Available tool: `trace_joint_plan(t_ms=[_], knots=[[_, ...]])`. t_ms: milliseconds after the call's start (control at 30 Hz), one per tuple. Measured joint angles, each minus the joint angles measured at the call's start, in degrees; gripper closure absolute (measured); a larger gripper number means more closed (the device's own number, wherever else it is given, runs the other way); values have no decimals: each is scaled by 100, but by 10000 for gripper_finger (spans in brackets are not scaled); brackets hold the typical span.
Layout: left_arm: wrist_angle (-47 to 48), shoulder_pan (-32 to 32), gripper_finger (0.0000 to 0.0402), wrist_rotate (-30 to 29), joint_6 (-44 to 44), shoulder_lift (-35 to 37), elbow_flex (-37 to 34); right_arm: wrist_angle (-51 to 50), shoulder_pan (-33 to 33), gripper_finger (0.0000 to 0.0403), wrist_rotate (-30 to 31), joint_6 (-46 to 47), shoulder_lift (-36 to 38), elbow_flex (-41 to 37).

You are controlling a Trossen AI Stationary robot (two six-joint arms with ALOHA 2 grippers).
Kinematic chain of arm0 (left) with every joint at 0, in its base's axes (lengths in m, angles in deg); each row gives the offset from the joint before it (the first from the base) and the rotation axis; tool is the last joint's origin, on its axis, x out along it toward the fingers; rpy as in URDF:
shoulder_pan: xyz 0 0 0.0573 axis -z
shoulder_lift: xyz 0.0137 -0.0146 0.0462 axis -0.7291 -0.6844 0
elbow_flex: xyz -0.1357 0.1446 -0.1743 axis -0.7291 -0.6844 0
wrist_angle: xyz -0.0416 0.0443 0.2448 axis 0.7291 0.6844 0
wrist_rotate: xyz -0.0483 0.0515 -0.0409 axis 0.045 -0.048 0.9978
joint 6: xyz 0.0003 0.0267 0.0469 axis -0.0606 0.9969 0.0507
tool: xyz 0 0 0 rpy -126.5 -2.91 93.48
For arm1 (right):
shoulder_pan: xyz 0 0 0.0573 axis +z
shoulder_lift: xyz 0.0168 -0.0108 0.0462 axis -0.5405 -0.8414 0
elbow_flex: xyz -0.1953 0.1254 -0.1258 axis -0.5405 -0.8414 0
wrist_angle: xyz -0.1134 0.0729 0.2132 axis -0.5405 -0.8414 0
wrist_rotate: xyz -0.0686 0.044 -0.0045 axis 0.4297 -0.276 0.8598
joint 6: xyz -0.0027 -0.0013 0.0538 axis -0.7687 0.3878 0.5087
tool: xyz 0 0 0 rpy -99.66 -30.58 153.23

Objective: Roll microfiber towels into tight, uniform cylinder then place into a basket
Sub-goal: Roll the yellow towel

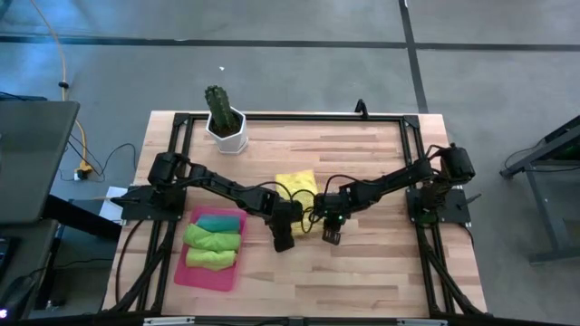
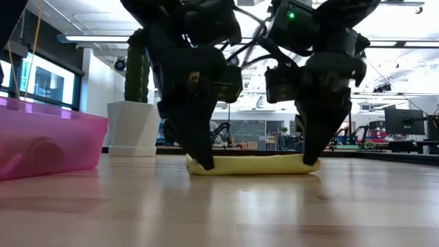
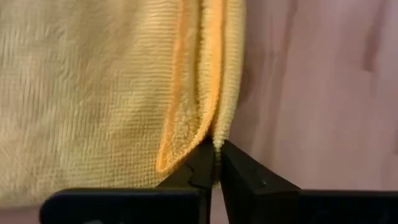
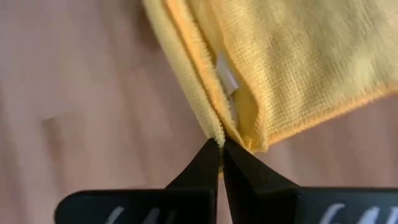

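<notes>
Yellow towel (image 1: 297, 184) lay folded at the center of the high frame, on the wooden table (image 1: 381, 263), with both your arms meeting over its lower edge. Your left gripper (image 1: 284, 241) came in from the left side of the frame and your right gripper (image 1: 330, 237) from the right, the two near each other just below the towel.

In the left wrist view the fingertips were pressed together on the towel's (image 3: 93, 87) orange-stitched hem, at the fold where two layers meet. In the right wrist view the same: tips together, clamped on the hem of the towel (image 4: 292, 62) near a corner, a small white tag (image 4: 227, 79) showing just above the pinch.

Low view: both sets of fingers stood tip-down on the table, one at each end of the flat yellow strip (image 2: 250, 164), left gripper (image 2: 203, 161) on the frame's left, right gripper (image 2: 310, 159) on the right.

Pink basket (image 1: 184, 274) sat at lower left of the high frame with three rolled towels in it: teal (image 1: 220, 222) uppermost, green (image 1: 213, 240) in the middle, lime green (image 1: 208, 259) lowest, touching one another. Potted cactus (image 1: 223, 118) stood in its white pot at the table's upper left, well apart from the towel.
</notes>
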Motion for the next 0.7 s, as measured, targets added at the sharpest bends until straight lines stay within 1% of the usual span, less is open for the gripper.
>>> trace_joint_plan(t_ms=[133, 233, 333, 500, 600, 633, 700], knots=[[-58, 3, 392, 608, -309, 72, -17, 255, -76, 403, -680, 8, 0, 0], [-71, -35, 398, 931, -405, 118, -17, 349, -156, 403, -831, 0, 0, 2], [-59, -79, 399, 1068, -579, 118, -17, 341, -270, 403, -834, 0, 0, 2], [-33, -150, 398, 1058, -848, 141, -17, 350, -448, 403, -887, -2, 0, 2], [53, -151, 398, 909, -920, 256, -14, 454, -577, 403, -877, -1, 4, 2], [123, -148, 398, 831, -956, 289, -12, 486, -614, 403, -867, -2, 4, 2], [388, -148, 398, 484, -997, 381, -19, 597, -679, 403, -861, -3, 4, 2]])
